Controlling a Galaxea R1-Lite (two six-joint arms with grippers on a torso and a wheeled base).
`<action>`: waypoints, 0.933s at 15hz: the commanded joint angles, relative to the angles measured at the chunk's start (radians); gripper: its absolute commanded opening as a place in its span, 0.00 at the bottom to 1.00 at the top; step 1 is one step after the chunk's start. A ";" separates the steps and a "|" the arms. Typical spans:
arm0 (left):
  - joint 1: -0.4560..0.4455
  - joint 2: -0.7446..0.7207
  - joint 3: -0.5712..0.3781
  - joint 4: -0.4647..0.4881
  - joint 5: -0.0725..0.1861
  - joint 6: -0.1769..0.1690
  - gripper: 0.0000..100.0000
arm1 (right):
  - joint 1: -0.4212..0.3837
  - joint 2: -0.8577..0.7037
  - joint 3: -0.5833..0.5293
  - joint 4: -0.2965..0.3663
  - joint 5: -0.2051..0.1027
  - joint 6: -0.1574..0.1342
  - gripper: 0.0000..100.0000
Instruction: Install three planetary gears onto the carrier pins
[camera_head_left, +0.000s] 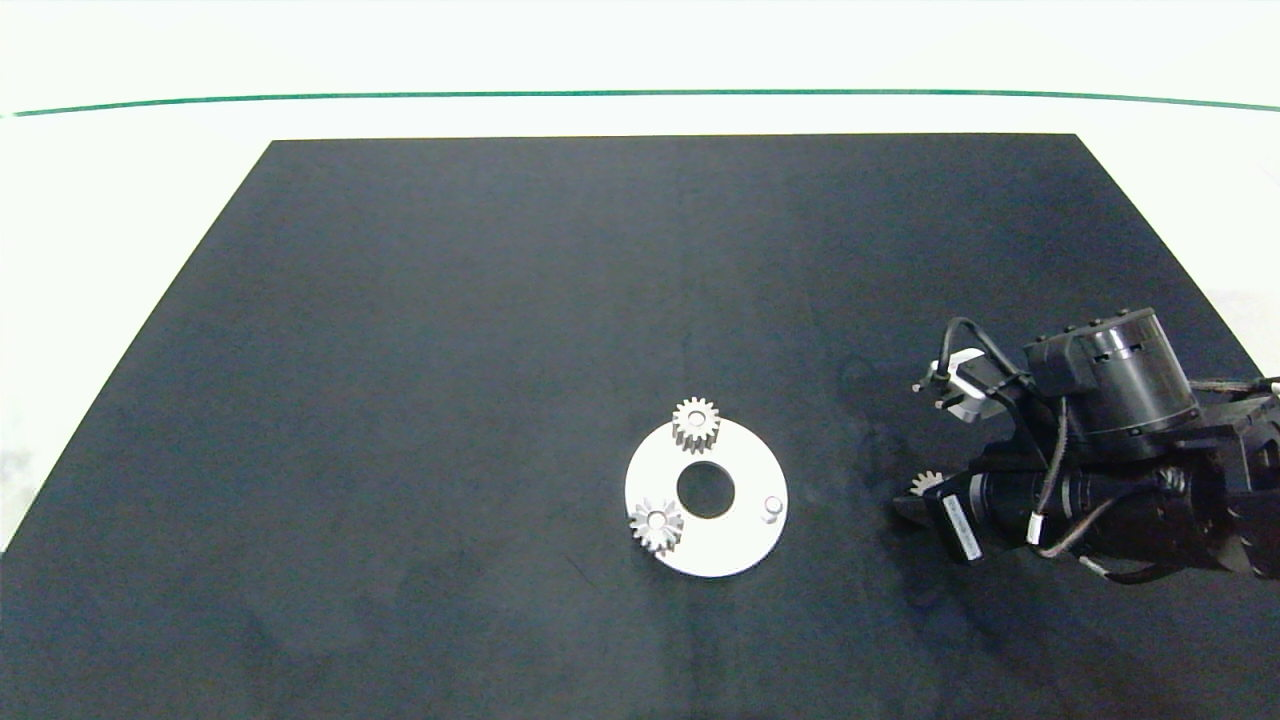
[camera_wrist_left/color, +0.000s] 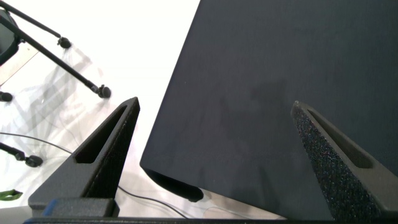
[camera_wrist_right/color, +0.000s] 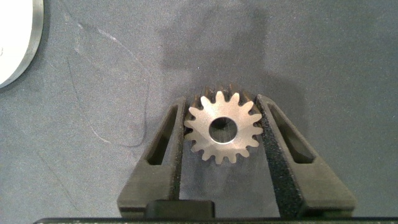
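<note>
A white disc lies on the black table top, and its rim also shows in the right wrist view. One silver gear sits on the disc's far pin, a second gear on its near-left pin. The right-hand pin stands bare. To the right of the disc, my right gripper is shut on the third gear. The right wrist view shows that gear lying flat between the fingers, and the gripper touches its teeth on both sides. My left gripper is open with nothing in it, out of the head view.
The black table top has white floor around it. The left wrist view looks past a corner of the table to the floor, where a wheeled stand's castor and cables show. A green line runs along the far side.
</note>
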 joint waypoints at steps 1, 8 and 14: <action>0.001 0.002 0.000 0.004 0.004 0.000 1.00 | 0.000 0.004 0.001 0.003 0.000 -0.001 0.35; 0.003 0.001 0.002 0.004 0.004 0.000 1.00 | 0.000 0.004 0.004 0.003 0.000 -0.001 0.20; 0.003 0.001 0.005 0.004 0.004 -0.001 1.00 | 0.002 0.004 -0.008 0.007 0.000 0.002 0.10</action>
